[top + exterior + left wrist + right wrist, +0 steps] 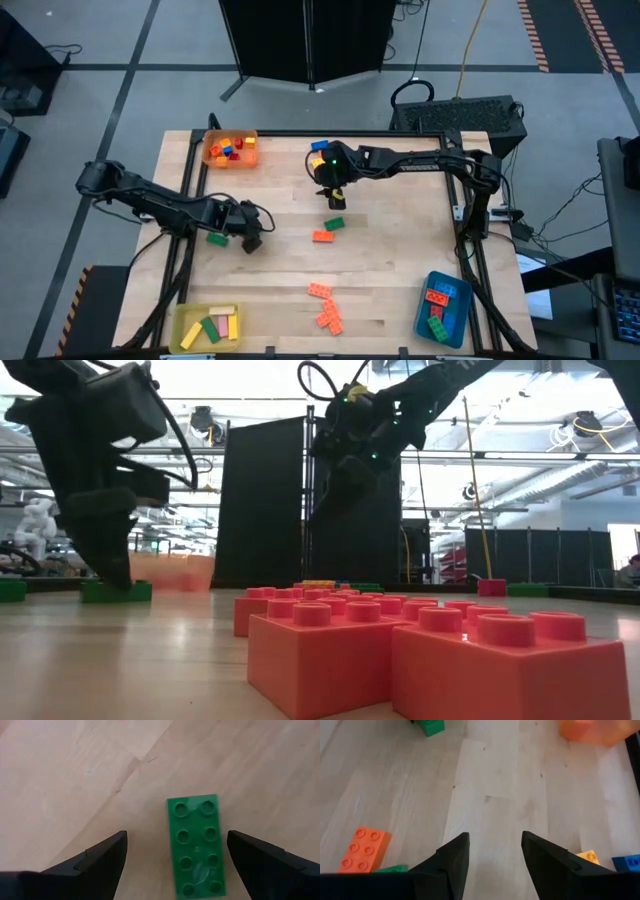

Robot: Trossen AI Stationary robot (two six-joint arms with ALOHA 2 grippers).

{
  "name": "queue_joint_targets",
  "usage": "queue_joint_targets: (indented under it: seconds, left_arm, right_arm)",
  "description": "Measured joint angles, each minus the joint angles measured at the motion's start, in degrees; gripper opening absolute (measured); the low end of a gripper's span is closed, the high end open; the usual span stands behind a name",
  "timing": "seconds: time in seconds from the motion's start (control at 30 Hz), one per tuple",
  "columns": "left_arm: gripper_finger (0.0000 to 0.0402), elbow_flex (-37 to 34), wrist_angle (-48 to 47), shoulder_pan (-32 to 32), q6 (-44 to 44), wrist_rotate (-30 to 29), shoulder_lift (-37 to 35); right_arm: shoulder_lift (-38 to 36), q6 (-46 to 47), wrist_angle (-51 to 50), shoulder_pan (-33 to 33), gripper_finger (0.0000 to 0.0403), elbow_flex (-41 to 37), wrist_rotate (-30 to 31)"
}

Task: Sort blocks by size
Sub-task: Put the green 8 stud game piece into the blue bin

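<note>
A green two-by-four block lies flat on the wooden table, studs up. My left gripper hangs over it, pointing steeply down and open. One finger stands on either side of the block's long sides, one of them close beside it, and neither touches. In the low view this gripper is just above the same block. My right gripper is open over bare wood at the table's far middle, with nothing between its fingers. A small yellow block and a blue one lie beside it.
An orange block and a green one lie mid-table, and more orange blocks lie nearer the front. The orange tray stands far left, the yellow tray near left and the blue tray near right. All hold blocks.
</note>
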Motion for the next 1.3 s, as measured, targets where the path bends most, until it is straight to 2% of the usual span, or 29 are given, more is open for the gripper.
queue_joint_targets:
  seconds: [0.13, 0.23, 0.43, 0.57, 0.73, 0.87, 1.07, 1.2, 1.3]
  left_arm:
    - [0.034, 0.0, 0.3, 0.0, 0.0, 0.0, 2.5]
    - [0.0322, 0.2, 0.7, 0.0, 0.1, 0.0, 3.9]
    - [0.0254, 0.2, 1.2, 0.0, 1.2, 0.4, 4.4]
    - [0.0207, 0.2, 2.6, 0.0, 3.4, 0.5, 4.4]
    - [0.0164, 0.4, 3.4, 0.0, 6.1, 0.1, 4.5]
    - [0.0148, 0.5, 3.8, -0.8, 8.9, -3.0, 4.5]
    - [0.0144, 0.4, 8.4, -2.9, 16.2, -12.3, 4.6]
    - [0.0143, 0.4, 11.9, -4.4, 21.2, -16.9, 4.6]
    - [0.0143, 0.4, 14.5, -5.7, 24.3, -19.0, 4.6]
  right_arm:
    - [0.0, 1.2, 0.0, 0.0, 0.0176, 0.0, 0.0]
    - [0.0, 2.0, -0.1, 0.0, 0.0176, 0.0, 0.0]
    - [0.4, 5.1, 1.3, 0.0, 0.0176, 0.0, -0.2]
    - [3.8, 11.6, 8.6, 0.2, 0.0176, 0.0, -6.5]
    - [7.6, 22.1, 14.3, 1.7, 0.0176, 0.0, -7.5]
    - [7.6, 25.8, 15.6, 3.4, 0.0176, 0.0, -7.4]
    - [7.6, 31.7, 17.6, 6.4, 0.0176, -0.2, -5.5]
    - [7.0, 36.7, 27.1, 9.0, 0.0172, -5.7, 0.1]
    - [5.7, 41.6, 38.3, 9.9, 0.0165, -12.7, 0.3]
